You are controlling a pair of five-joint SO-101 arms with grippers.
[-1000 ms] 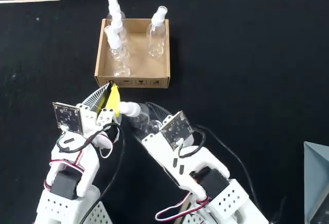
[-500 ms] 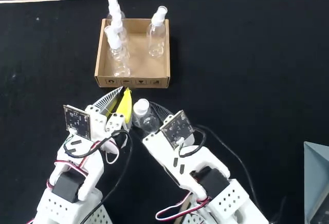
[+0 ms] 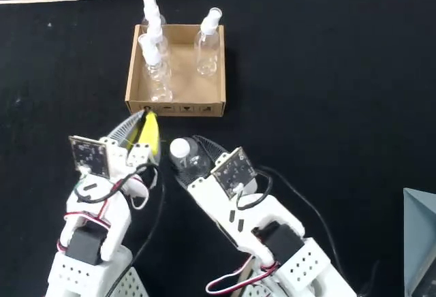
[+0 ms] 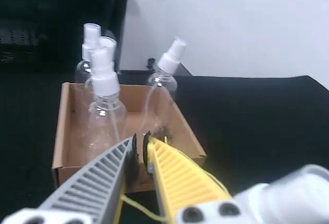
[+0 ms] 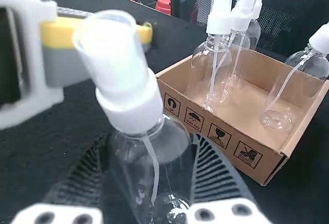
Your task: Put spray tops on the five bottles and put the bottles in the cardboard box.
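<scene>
Moved back left, the left gripper (image 3: 146, 127) is pinched closed and empty, just before the front edge of the cardboard box (image 3: 204, 109). Beside it, the right gripper (image 3: 191, 159) hugs the capped bottle (image 3: 180, 148). Wide black table (image 3: 327, 72) stretches right.

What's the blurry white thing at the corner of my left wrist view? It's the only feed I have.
Observer: The spray top of the fifth bottle. The right end effector is closed on that bottle.
Operator: Top on properly?
Observer: The right wrist view shows it sitting on the bottle, with its tube running down inside.
Operator: Where is it relative to the box?
Observer: In the high view it's outside the cardboard box, just short of the near wall and beside the left end effector.
</scene>
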